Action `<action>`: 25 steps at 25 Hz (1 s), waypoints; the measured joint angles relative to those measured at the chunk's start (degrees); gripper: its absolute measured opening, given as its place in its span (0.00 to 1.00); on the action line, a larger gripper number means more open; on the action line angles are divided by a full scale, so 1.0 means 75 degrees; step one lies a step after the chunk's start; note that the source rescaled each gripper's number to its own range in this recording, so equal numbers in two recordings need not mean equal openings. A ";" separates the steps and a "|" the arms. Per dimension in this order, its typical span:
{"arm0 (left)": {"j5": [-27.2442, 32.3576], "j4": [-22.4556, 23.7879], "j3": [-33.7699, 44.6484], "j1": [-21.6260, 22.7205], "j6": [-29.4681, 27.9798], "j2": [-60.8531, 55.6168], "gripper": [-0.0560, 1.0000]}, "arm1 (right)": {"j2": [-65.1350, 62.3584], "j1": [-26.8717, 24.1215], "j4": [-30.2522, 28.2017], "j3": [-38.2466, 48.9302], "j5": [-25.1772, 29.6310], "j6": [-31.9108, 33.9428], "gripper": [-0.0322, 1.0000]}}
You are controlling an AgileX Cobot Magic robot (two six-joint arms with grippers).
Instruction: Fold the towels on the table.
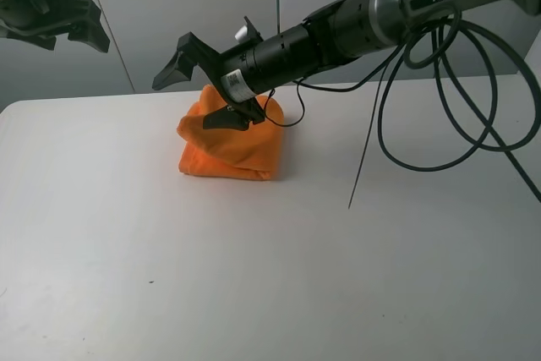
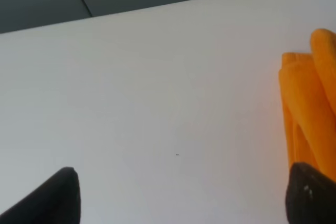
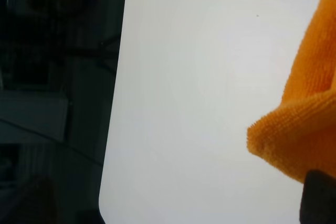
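Note:
The orange towel (image 1: 230, 148) lies bunched in a loosely folded heap on the white table (image 1: 270, 276), left of centre and towards the back. My right gripper (image 1: 201, 90) reaches across from the right and is open. Its lower finger (image 1: 226, 119) hangs above the heap and its upper finger (image 1: 175, 63) is in the air. The right wrist view shows a raised towel corner (image 3: 299, 135) beside one dark fingertip (image 3: 318, 199). My left gripper (image 1: 59, 19) hangs high at the back left, open and empty. Its wrist view shows the towel's folded edge (image 2: 307, 108).
Black cables (image 1: 439, 124) loop down from the right arm over the table's back right. The table's left edge and rounded corner (image 3: 107, 203) border a dark floor. A grey wall stands behind the table.

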 joint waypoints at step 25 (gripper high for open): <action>0.1174 -0.0448 0.3691 0.1053 -0.0121 -0.6053 1.00 | -0.7493 -0.2123 -0.7845 0.4719 -0.1126 0.2971 1.00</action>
